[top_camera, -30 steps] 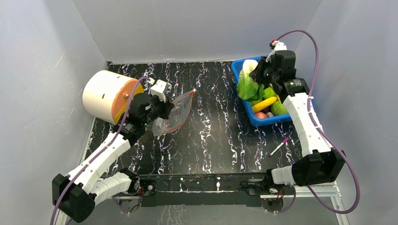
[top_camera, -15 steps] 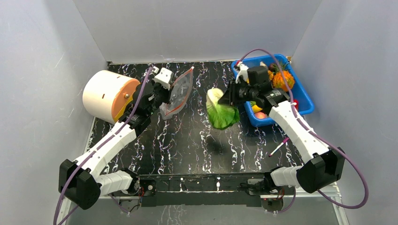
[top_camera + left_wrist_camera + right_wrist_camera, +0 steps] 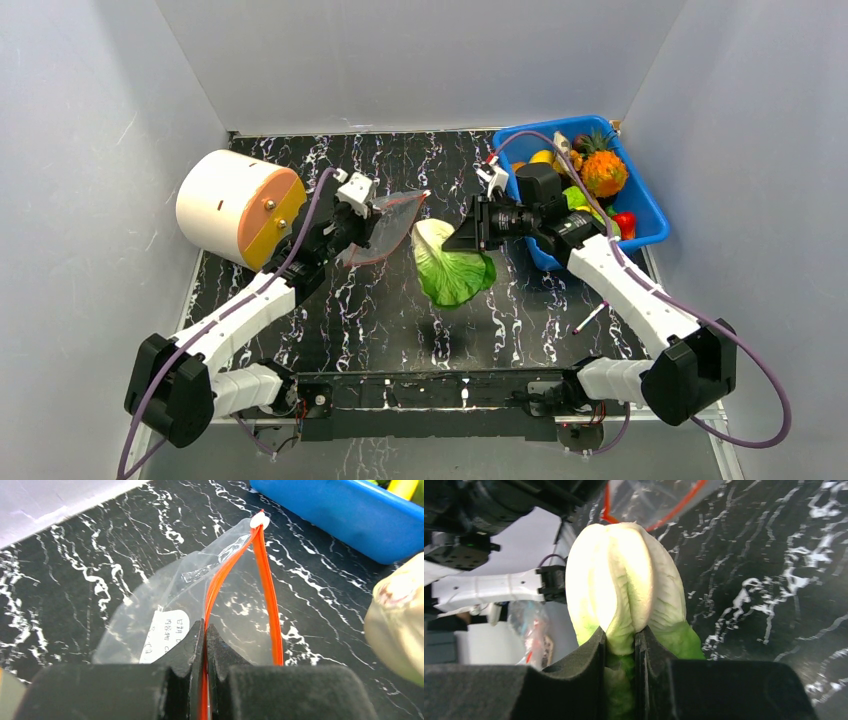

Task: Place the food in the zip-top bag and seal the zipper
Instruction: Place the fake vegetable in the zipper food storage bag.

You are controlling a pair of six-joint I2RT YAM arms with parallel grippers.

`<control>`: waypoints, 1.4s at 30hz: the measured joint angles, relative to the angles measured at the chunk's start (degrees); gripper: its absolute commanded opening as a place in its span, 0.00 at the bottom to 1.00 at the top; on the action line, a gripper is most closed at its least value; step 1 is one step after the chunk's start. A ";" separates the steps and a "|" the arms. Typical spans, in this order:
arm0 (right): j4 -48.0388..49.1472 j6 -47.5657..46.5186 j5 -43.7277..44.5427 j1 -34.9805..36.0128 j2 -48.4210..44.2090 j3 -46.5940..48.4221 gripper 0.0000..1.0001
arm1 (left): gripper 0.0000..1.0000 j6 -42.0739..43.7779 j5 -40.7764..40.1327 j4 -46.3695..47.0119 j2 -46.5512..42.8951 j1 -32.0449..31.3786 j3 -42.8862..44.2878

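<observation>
Zip-top bag point(image 3: 395, 226) hangs over the table point(image 3: 400, 320) left of centre from above, pinched by the left gripper point(image 3: 362, 210), the cabbage leaf point(image 3: 450, 270) in the right gripper point(image 3: 463, 238) just beside its mouth; the left wrist shows jaws clamped on the red zipper point(image 3: 267, 585), mouth parted; the right wrist shows jaws squeezing the leaf's base.
</observation>
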 measured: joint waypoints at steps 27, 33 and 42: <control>24.02 21.07 -2.03 5.46 10.47 -11.98 0.00 | 0.00 -12.83 18.16 6.34 -6.03 0.00 -4.35; 27.78 25.92 0.61 5.70 9.66 -13.03 0.00 | 0.00 -14.32 20.48 8.11 -6.05 0.00 -6.21; 36.98 32.46 3.02 6.21 10.08 -14.62 0.00 | 0.00 -15.15 22.84 9.18 -4.04 0.24 -5.79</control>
